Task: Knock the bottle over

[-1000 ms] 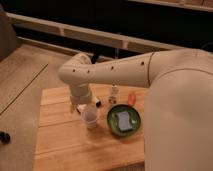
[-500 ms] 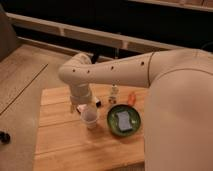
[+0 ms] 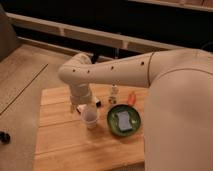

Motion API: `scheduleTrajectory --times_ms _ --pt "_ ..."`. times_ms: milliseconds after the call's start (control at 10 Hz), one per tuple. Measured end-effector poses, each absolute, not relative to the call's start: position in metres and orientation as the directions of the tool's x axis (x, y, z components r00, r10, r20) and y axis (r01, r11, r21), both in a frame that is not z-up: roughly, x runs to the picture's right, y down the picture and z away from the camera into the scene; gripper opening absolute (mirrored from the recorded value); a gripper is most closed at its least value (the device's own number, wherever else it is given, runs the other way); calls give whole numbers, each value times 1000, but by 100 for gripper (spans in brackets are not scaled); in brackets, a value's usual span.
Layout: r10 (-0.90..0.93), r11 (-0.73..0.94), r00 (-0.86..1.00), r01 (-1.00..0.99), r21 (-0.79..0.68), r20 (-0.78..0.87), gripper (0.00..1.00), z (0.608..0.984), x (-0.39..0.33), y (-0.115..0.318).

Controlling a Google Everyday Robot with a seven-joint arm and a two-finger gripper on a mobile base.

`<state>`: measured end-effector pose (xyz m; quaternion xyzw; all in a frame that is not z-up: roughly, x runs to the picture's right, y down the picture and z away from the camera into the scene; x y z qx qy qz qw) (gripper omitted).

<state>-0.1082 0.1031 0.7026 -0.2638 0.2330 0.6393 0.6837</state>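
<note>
The bottle (image 3: 114,95) is small, slim and whitish, and it stands upright on the wooden table (image 3: 60,135), near the back edge. My white arm reaches in from the right, bends at the elbow and points down. The gripper (image 3: 84,105) is well above the table, left of the bottle and about a cup's width away, just behind the pale tapered cup (image 3: 90,118). It is not touching the bottle.
A green bowl (image 3: 124,121) holding a blue-grey sponge (image 3: 123,120) sits right of the cup, in front of the bottle. A small orange object (image 3: 131,98) lies right of the bottle. My large arm covers the table's right side. Dark shelving runs behind.
</note>
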Motion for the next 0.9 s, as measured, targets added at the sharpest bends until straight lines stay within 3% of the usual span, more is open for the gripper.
scheduleTrajectory --times_ms 300,500,900 --pt "760 38 67 -998 -59 -646 26 705 -104 98" --pt "815 1 7 -1000 -11 -579 4 720 -54 64" --pt "846 -33 -35 -999 13 -533 0 723 -20 45"
